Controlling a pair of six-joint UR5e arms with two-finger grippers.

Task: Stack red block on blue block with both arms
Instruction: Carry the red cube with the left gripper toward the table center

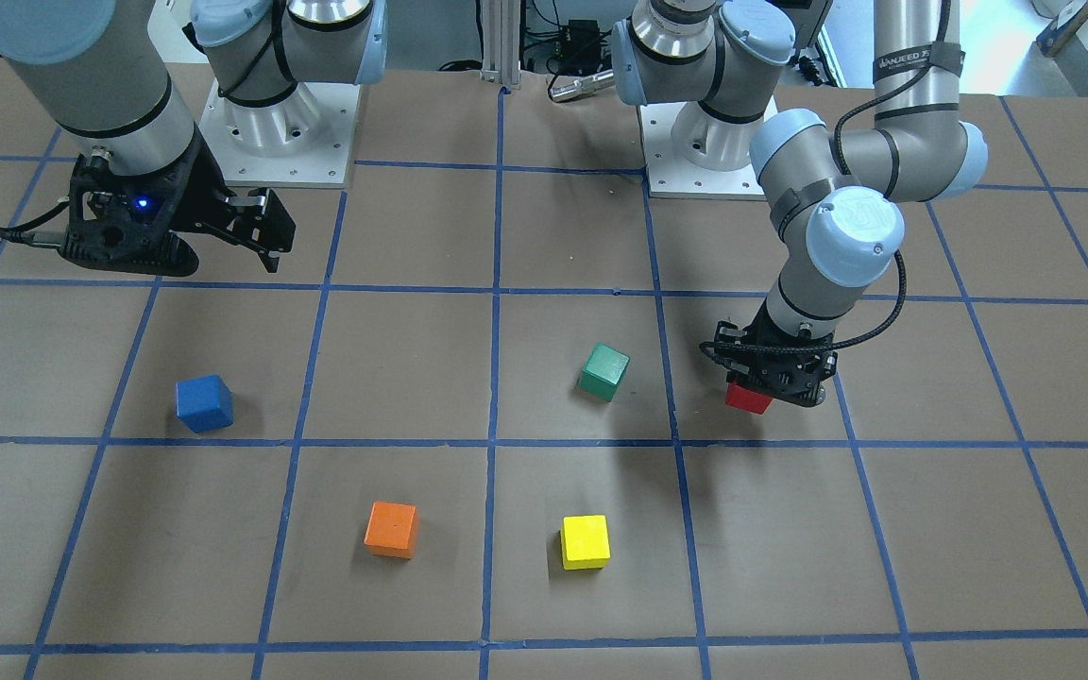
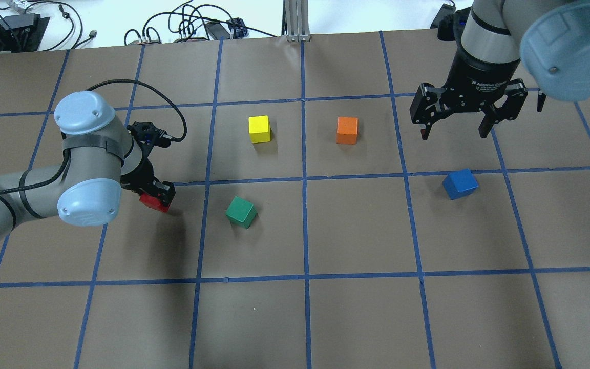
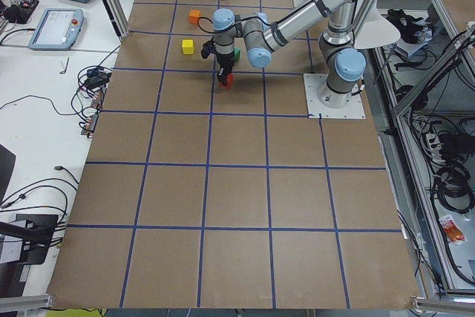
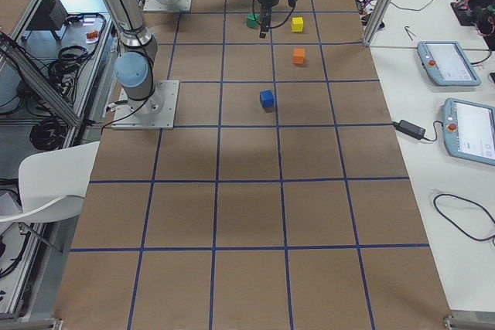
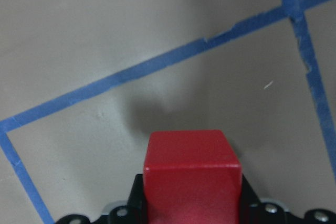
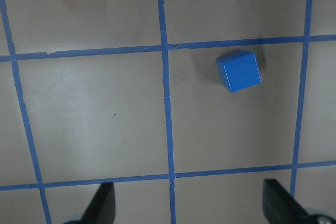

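Note:
The red block [image 1: 748, 399] is held in my left gripper [image 1: 763, 389], which is shut on it just above the table; it also shows in the overhead view [image 2: 152, 201] and in the left wrist view [image 5: 191, 174]. The blue block [image 1: 204, 403] sits alone on the brown table, and shows in the overhead view [image 2: 460, 184] and the right wrist view [image 6: 239, 71]. My right gripper [image 2: 452, 134] is open and empty. It hovers above the table a little beyond the blue block, and its fingers [image 6: 102, 205] frame the bottom of the right wrist view.
A green cube [image 2: 240, 212] lies just right of the held red block. A yellow cube [image 2: 259, 129] and an orange cube [image 2: 346, 130] sit farther out near the middle. Blue tape lines grid the table. The arm bases [image 1: 280, 142] stand at the robot's edge.

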